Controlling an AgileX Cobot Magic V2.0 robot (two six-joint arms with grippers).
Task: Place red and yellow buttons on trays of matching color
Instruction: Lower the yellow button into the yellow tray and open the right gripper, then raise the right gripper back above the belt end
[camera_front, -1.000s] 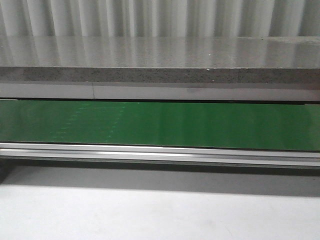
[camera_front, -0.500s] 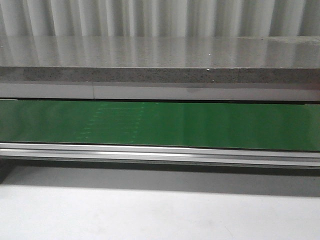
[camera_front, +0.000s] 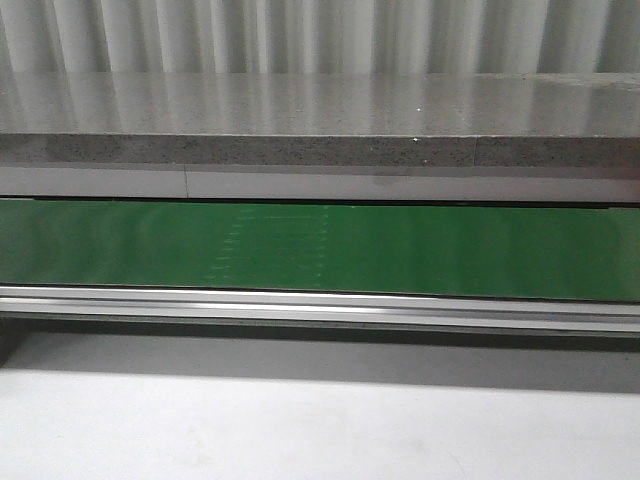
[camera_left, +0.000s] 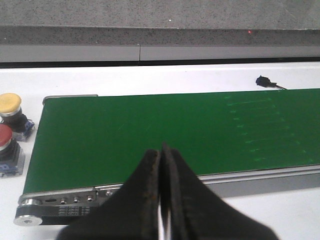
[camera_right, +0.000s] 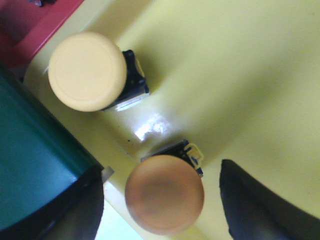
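Left gripper (camera_left: 161, 200): we saw its fingers pressed together, holding nothing, above the green belt (camera_left: 150, 135).
Right gripper (camera_right: 162, 200): fingers apart, around a yellow button (camera_right: 164, 194) on the yellow tray (camera_right: 240, 75).
Other buttons: one yellow button (camera_right: 86, 71) on that tray; a second yellow (camera_left: 10, 103) and a red button (camera_left: 4, 136) beside the belt end.

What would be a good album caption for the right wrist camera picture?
Open right gripper poised over a yellow button on the yellow tray, a second yellow button standing nearby.
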